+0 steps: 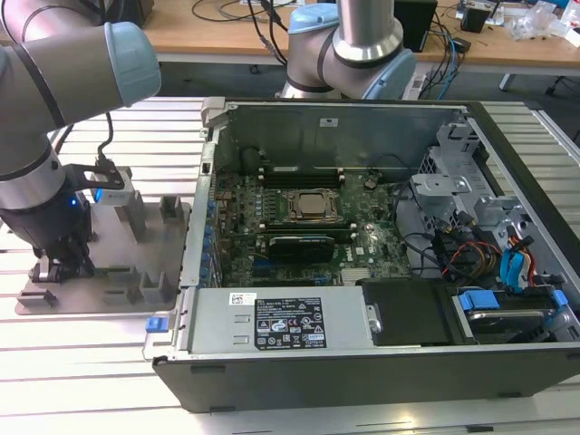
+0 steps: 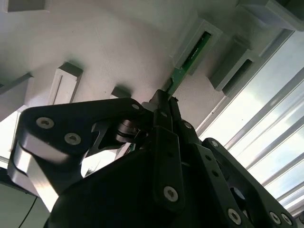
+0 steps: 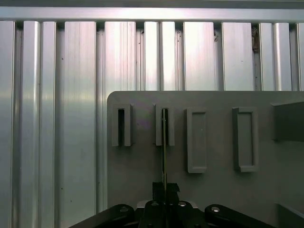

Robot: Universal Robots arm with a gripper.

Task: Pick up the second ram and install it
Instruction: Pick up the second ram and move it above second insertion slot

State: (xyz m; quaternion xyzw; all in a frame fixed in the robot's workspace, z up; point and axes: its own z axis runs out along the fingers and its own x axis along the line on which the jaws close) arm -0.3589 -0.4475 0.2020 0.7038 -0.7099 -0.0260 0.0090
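The second ram [image 2: 188, 58] is a thin green stick standing on edge, its far end inside a slotted block of the gray holder tray [image 2: 118, 42]. In the first wrist view the second ram [image 3: 164, 142] shows edge-on as a narrow line in the tray's second slot. My gripper [image 2: 165, 102] is shut on the stick's near end, its black fingers [image 2: 160, 124] pressed together around it. In the exterior view the gripper [image 1: 62, 265] sits low over the holder tray [image 1: 136, 283] at the exterior view's left, beside the open computer case.
The open computer case [image 1: 362, 353] lies at the exterior view's right of the tray, with the motherboard, CPU socket [image 1: 313, 207] and memory slots [image 1: 299, 172] exposed. Cables and drive bays [image 1: 489, 254] crowd its right side. Ribbed aluminium table [image 3: 61, 118] surrounds the tray.
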